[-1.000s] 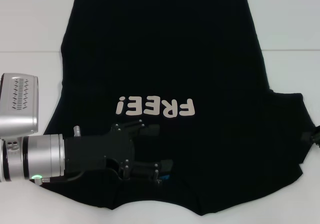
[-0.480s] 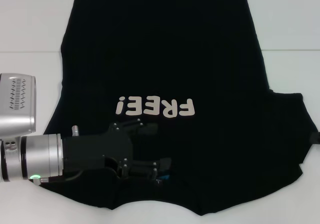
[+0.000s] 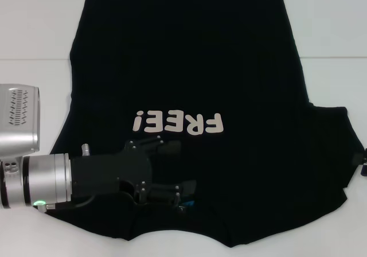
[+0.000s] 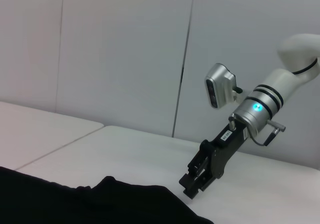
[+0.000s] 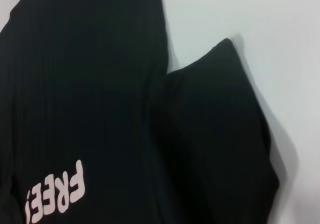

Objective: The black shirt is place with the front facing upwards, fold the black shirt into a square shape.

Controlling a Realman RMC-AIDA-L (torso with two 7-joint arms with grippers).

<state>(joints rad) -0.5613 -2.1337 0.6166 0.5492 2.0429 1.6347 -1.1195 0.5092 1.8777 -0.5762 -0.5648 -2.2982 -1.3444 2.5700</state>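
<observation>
The black shirt [image 3: 183, 56] lies spread flat on the white table, front up, with its pale "FREE!" lettering [image 3: 178, 123] turned toward the far side. My left gripper [image 3: 176, 168] hovers low over the chest just below the lettering, near the neck, its fingers [image 3: 166, 145] spread apart and open with nothing between them. A small bluish neck label [image 3: 188, 202] shows beside its lower finger. The right sleeve [image 3: 330, 154] sticks out sideways. My right gripper [image 4: 192, 186] sits at that sleeve's outer edge, only a sliver [image 3: 363, 164] showing in the head view. The right wrist view shows the sleeve [image 5: 215, 134] and the lettering [image 5: 57, 194].
The white table [image 3: 34, 27] surrounds the shirt, with a seam running across it at the far left and right. The silver left wrist camera housing [image 3: 20, 119] stands off the shirt's left edge. Pale wall panels [image 4: 125, 49] rise behind the table.
The left gripper has hardly moved over the shirt. The right gripper has slipped a little farther toward the head view's right edge. The shirt has not moved.
</observation>
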